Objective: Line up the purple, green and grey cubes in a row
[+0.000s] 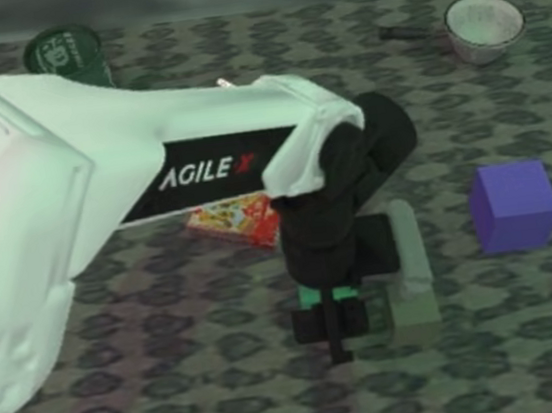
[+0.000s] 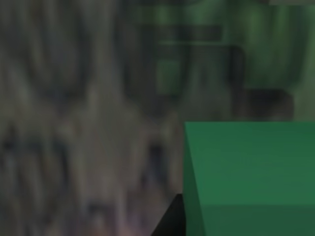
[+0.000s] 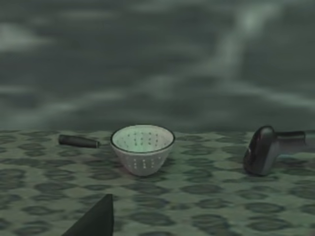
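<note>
Top view: left tool (image 1: 331, 312) grips green cube (image 1: 327, 294) beside grey cube (image 1: 409, 269)

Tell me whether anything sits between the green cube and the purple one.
Yes: the grey cube stands right beside the green cube, which sits under the left gripper, on the side toward the purple cube. Beyond the grey cube, only bare table.

A rendered simulation tabletop rather than any real room: the table (image 1: 179, 400) wears a repeating grey-green blotch pattern, a murky marbled backdrop (image 3: 147, 59) rises behind it, and unrelated props sit scattered (a white colander (image 1: 484, 28) at upper right, a dark green mug (image 1: 66, 53) at upper left).
</note>
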